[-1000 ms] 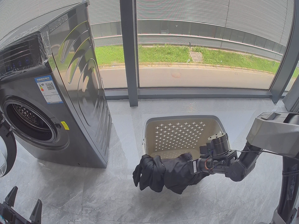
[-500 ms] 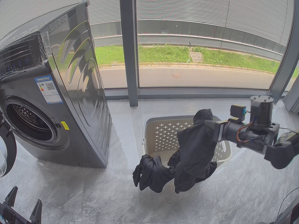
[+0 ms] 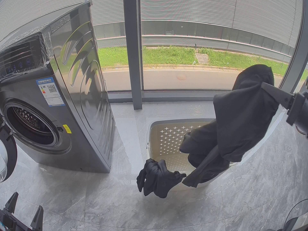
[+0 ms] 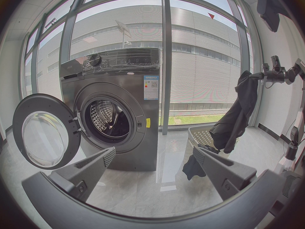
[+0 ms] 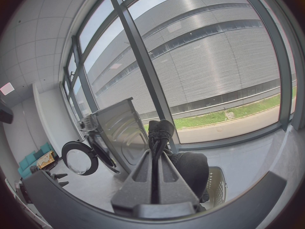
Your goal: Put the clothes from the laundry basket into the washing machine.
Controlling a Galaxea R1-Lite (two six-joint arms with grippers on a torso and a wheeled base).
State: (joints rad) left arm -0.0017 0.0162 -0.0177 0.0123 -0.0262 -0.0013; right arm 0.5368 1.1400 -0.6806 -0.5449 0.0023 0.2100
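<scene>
My right gripper [image 3: 264, 86] is shut on a black garment [image 3: 243, 113] and holds it high above the beige laundry basket [image 3: 154, 127]. The garment's lower end still hangs into the basket. In the right wrist view the shut fingers [image 5: 143, 172] pinch the cloth [image 5: 160, 129]. A second black bundle [image 3: 157, 178] droops over the basket's front rim and touches the hanging end. I cannot tell whether it is a separate piece. The grey washing machine [image 3: 80, 81] stands at the left with its drum [image 4: 108, 118] exposed and its door [image 4: 44, 131] swung open. My left gripper [image 4: 153, 150] is open, low and in front of the machine.
A window wall with a dark pillar [image 3: 133, 48] runs behind the basket and the machine. Bare tiled floor [image 3: 128, 206] lies between the machine's front and the basket.
My right gripper has risen and swung to the right, pulling the black garment up out of the basket. The bundle on the rim and my left arm have stayed put.
</scene>
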